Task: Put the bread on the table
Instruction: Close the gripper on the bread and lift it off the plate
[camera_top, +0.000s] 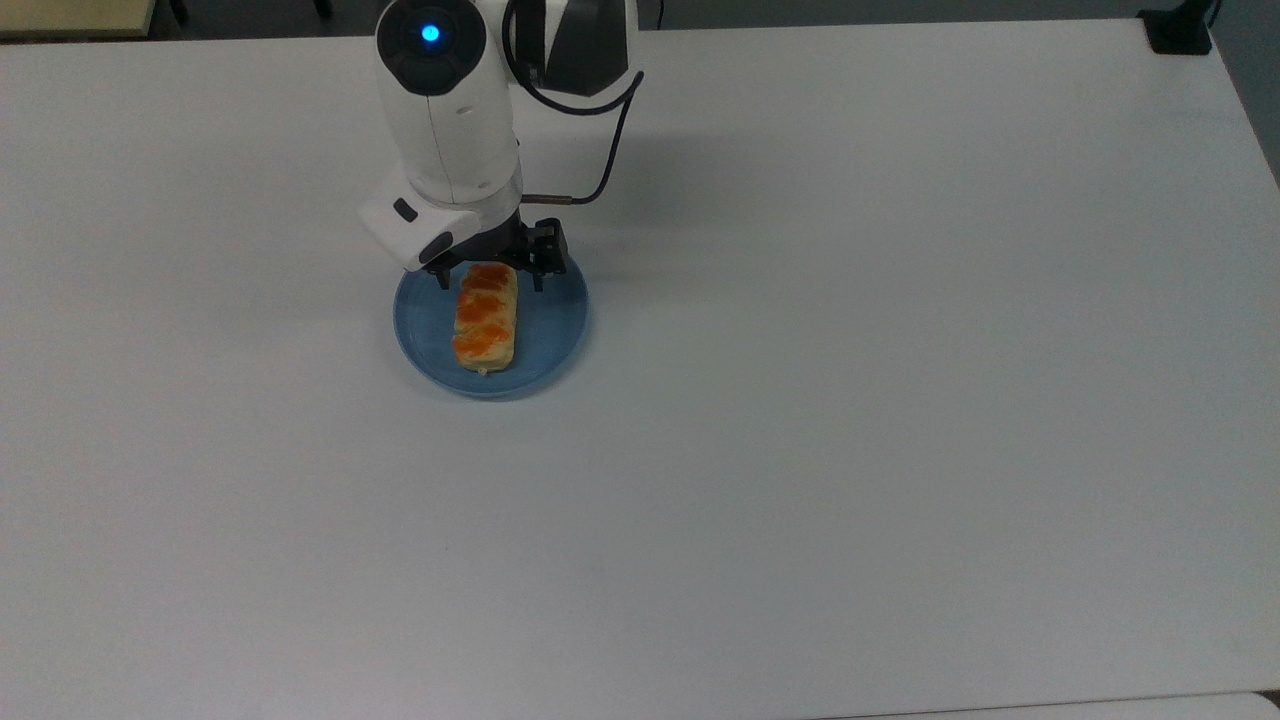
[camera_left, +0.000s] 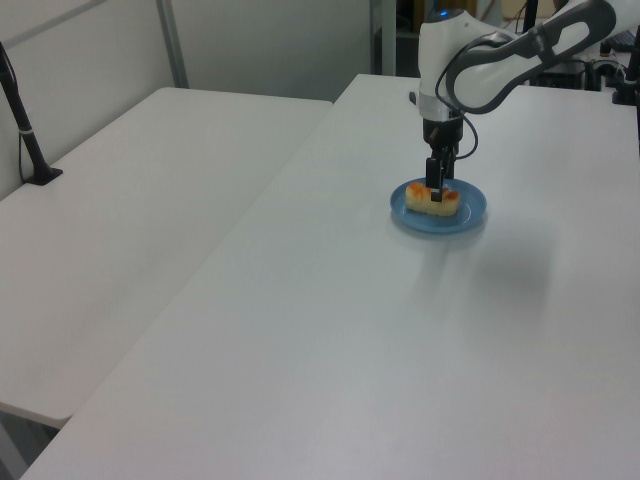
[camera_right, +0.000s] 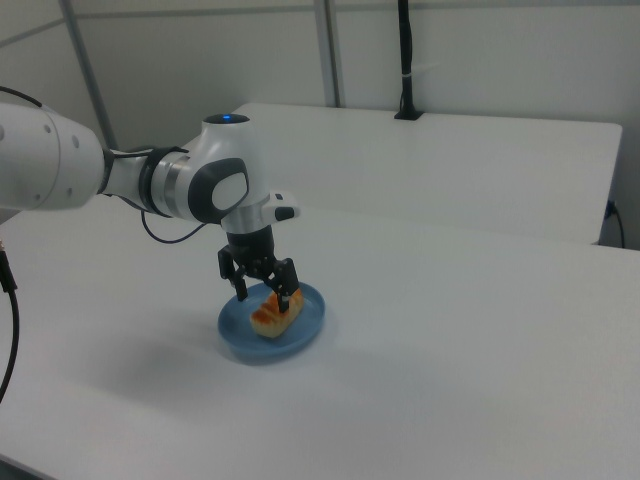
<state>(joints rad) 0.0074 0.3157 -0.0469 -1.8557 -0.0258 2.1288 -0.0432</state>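
Blue plate (camera_top: 555, 335) holds bread (camera_top: 486, 322) on white table (camera_top: 900, 400); top view: gripper (camera_top: 489, 281) hides bread's far end. Left view: fingers (camera_left: 436, 193) cover bread middle. Right view: jaws apart, straddling bread, one each side.

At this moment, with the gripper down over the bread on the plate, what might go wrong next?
The gripper is open, straddling only the far end of the bread in the top view, so an off-centre grasp may let the bun tilt or slip. The fingers sit low near the blue plate; closing or lifting might nudge or drag it across the table.
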